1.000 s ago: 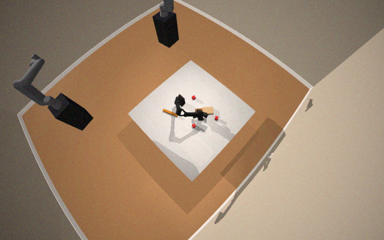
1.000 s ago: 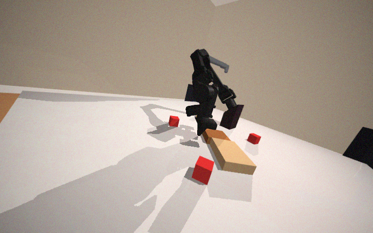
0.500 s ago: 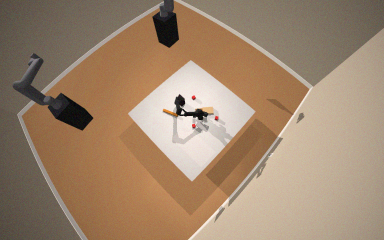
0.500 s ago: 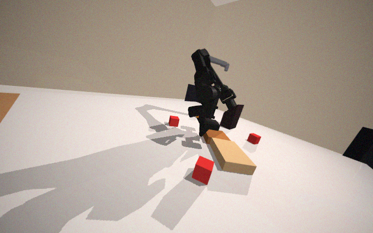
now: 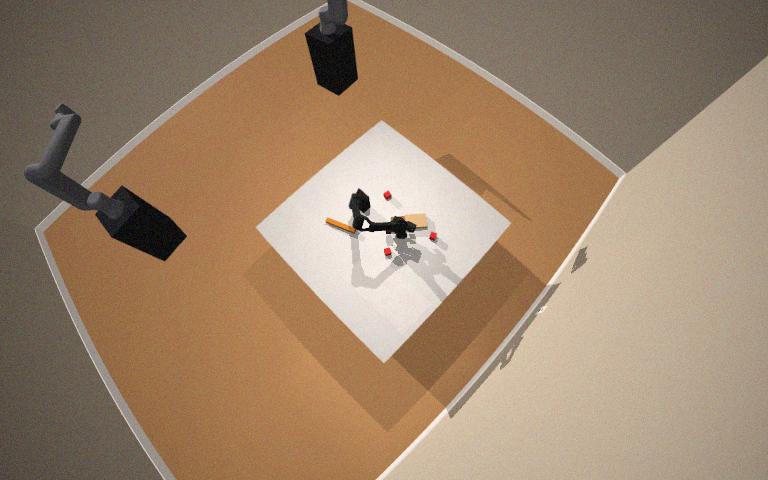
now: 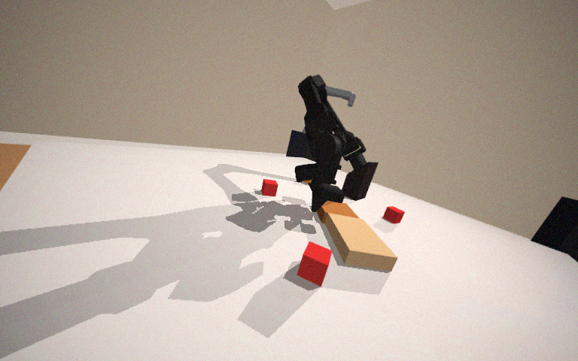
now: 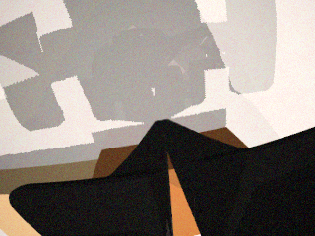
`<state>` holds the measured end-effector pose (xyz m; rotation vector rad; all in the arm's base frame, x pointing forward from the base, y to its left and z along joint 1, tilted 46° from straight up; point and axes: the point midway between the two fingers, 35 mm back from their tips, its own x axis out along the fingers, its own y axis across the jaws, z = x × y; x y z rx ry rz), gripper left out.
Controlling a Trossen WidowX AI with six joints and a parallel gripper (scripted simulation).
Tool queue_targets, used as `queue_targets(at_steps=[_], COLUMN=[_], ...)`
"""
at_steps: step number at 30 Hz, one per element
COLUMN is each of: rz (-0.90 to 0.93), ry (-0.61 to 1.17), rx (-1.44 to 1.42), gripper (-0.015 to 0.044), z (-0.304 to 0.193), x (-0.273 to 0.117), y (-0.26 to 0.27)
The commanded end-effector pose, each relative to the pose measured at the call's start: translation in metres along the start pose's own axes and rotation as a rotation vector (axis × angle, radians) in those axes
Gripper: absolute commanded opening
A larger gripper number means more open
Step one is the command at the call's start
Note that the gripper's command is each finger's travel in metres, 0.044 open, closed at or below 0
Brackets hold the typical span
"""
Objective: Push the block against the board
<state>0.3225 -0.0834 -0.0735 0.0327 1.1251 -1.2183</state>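
The orange-brown square block lies flat at one end of the light tan board. In the exterior view the block's side appears against the board's far end; the board hides the foot of the seam. The block's left side stands slightly out past the board's long side. My gripper is shut and empty. Its tips are low, close beside the block's left far corner in the exterior view; contact cannot be told. In the wrist view the fingers cover much of the block.
Red cubes stand around the board: one near its long side, one on the gripper's side, one across the board. An orange bar lies by the arm base.
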Motion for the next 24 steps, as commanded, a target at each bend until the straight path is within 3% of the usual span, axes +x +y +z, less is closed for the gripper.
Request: queue_targets(at_steps=[1,24], rz=[-0.002,-0.001], ry=[0.006,0.006], rx=[-0.003,-0.003], gripper=[0.0,0.0], z=[-0.007,-0.002], x=[0.001,0.001], y=[-0.001,0.0])
